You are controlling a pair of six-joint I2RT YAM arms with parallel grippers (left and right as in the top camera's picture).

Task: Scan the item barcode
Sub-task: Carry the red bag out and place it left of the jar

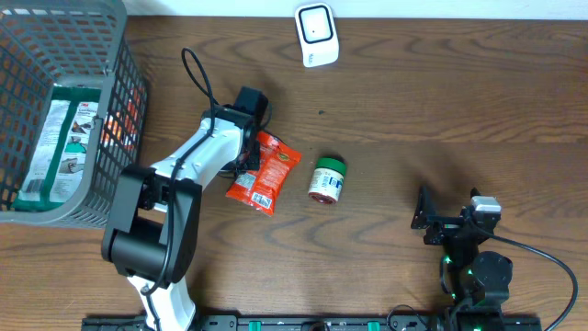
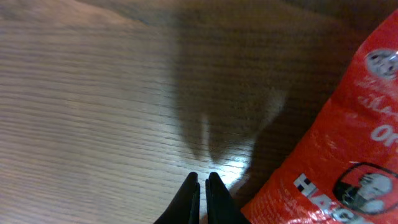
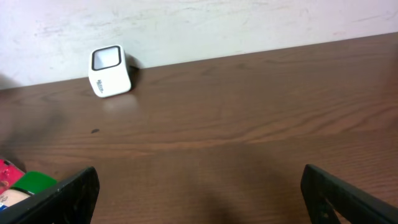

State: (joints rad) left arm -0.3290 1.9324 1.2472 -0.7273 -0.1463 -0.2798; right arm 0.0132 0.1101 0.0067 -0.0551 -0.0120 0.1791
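A red snack bag (image 1: 266,172) lies flat on the wooden table, left of a small jar with a green lid (image 1: 327,178) lying on its side. The white barcode scanner (image 1: 317,35) stands at the table's far edge. In the left wrist view my left gripper (image 2: 202,179) is shut with the red bag's edge between its fingers. Its tips pinch the bag (image 2: 348,143). My right gripper (image 3: 205,193) stands wide open and empty near the front right, facing the scanner (image 3: 111,70).
A grey plastic basket (image 1: 115,87) with a packaged item inside (image 1: 55,138) sits at the far left. The left arm's black cable (image 1: 197,78) loops over the table behind the bag. The jar's green lid (image 3: 31,182) shows at the right wrist view's left edge.
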